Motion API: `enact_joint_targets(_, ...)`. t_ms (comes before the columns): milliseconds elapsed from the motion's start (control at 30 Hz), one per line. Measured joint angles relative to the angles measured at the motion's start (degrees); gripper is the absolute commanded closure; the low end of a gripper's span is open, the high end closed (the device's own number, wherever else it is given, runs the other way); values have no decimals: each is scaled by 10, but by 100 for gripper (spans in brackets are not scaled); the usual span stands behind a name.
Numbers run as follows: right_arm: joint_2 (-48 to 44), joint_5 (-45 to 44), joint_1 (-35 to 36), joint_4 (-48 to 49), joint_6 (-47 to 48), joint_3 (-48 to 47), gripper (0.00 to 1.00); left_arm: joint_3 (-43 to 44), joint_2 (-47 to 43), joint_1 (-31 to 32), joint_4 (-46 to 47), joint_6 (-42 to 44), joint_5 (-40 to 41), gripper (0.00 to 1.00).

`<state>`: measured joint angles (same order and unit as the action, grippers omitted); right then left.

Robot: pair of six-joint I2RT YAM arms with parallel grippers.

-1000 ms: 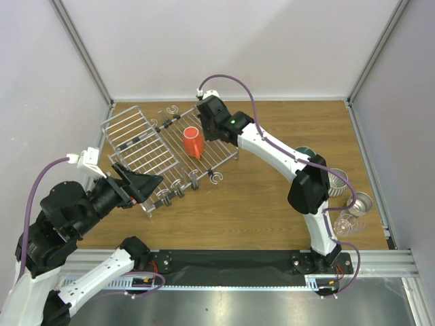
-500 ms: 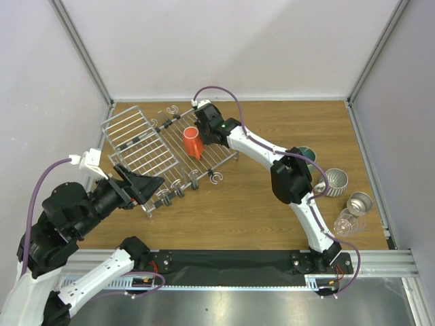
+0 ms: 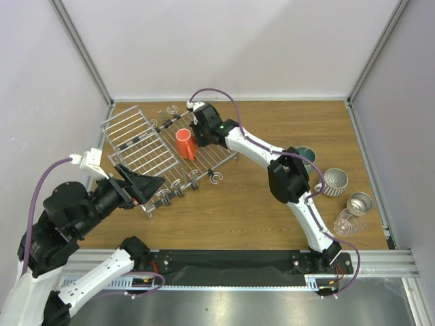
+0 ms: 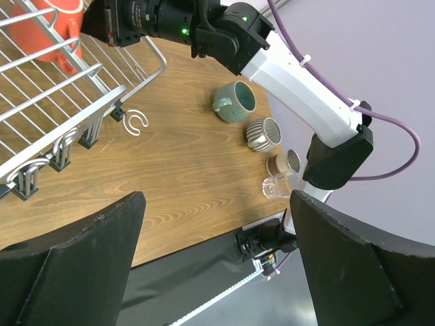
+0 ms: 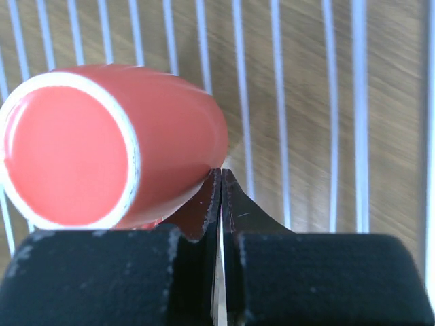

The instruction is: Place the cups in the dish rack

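Observation:
The red mug sits bottom-up on the silver wire dish rack, its white-ringed base facing the right wrist camera. My right gripper is shut with nothing between its jaws, and its tip touches the mug's side. At the right of the table lie the teal mug, the white ribbed mug, the metal cup and the clear glass. My left gripper hangs open and empty at the rack's near corner.
Metal hooks are fixed along the edge of the rack. The right arm stretches across the table's middle. Grey walls close in the table on three sides.
The right gripper has swung left over the rack, and the red mug has shifted left with it. The left arm has stayed in place.

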<state>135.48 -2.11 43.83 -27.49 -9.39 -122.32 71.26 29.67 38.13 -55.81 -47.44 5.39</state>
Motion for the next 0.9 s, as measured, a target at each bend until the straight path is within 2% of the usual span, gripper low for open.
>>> enact_joint_targets(667, 21, 79, 33, 8, -33, -12, 100, -10, 12, 0, 13, -1, -1, 6)
enact_joint_targets(900, 38, 102, 52, 11, -41, -42, 100, -12, 18, 0, 15, -1, -2, 6)
